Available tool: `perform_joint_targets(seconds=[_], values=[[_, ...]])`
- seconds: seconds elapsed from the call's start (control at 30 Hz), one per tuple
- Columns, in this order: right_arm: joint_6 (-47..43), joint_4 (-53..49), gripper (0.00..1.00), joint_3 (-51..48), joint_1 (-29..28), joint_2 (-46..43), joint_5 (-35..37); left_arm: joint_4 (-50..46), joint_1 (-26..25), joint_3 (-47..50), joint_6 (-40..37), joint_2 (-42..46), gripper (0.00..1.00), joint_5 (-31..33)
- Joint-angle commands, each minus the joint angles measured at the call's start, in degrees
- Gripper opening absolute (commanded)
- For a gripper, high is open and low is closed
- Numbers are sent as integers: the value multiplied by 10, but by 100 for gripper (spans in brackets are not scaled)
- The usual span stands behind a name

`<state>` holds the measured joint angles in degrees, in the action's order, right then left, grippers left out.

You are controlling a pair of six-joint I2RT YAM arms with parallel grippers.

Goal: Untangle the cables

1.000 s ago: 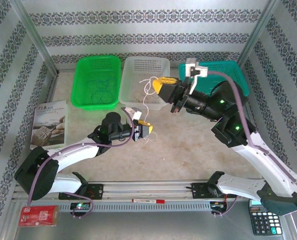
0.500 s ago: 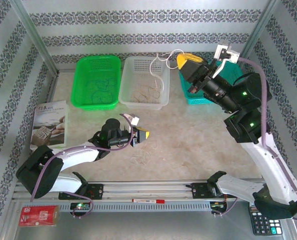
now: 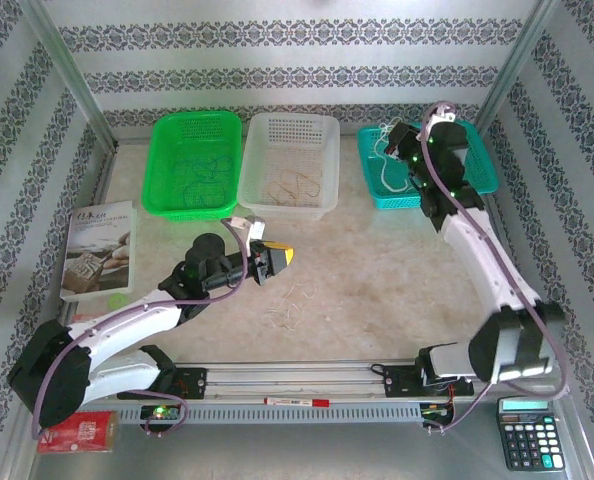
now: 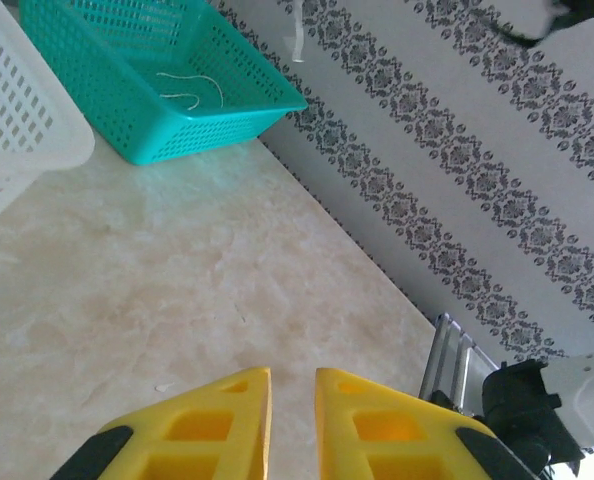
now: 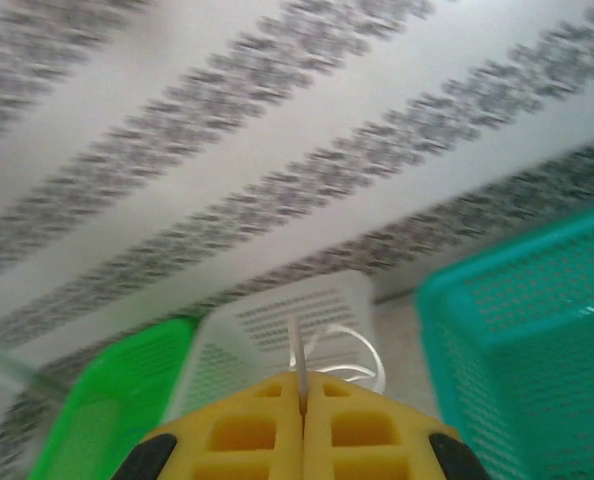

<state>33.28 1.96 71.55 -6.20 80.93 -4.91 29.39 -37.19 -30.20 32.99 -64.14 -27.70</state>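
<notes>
Yellow-fingered right gripper (image 5: 303,385) is clamped tight on one thin white strand (image 5: 297,352) and held over the teal basket (image 3: 477,165), with white loops lying inside it. The left gripper (image 4: 292,378) has a narrow gap with nothing between its fingers, and sits well above the marbled table (image 3: 397,270). A wispy tangle of cables (image 3: 289,305) lies on the table just beside the left gripper, apart from it. More strands are in the green basket (image 3: 160,170) and the white basket (image 3: 293,118).

Robot lab test booth; patterned wall panels (image 3: 297,60), aluminium rail (image 3: 297,374), 3 baskets (image 3: 295,117).
</notes>
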Motion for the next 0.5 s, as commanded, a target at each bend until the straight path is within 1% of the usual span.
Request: perform_joint_targets(seconds=[0.0,0.13,0.17,0.23,0.27,0.3,0.33,0.4,0.47], values=[[15,23,0,61,25,52,19,-40,-6,-26,11,15,21,14],[24,-11,0,137,54,148,28,-59,-7,-37,13,22,23,22],[26,-22,5,151,59,169,32,-68,-7,-41,13,24,24,25],[18,-44,36,182,66,204,27,-81,-6,-45,12,28,25,30],[9,-63,50,202,69,221,15,-85,-6,-45,13,32,25,34],[2,-82,57,221,72,235,0,-89,-6,-45,15,35,25,39],[-3,-96,61,235,73,245,-15,-92,-7,-45,15,38,26,43],[-13,-96,65,232,73,241,-34,-101,-6,-47,15,45,29,53],[-13,-83,66,213,71,222,-47,-105,-6,-48,15,47,32,59]])
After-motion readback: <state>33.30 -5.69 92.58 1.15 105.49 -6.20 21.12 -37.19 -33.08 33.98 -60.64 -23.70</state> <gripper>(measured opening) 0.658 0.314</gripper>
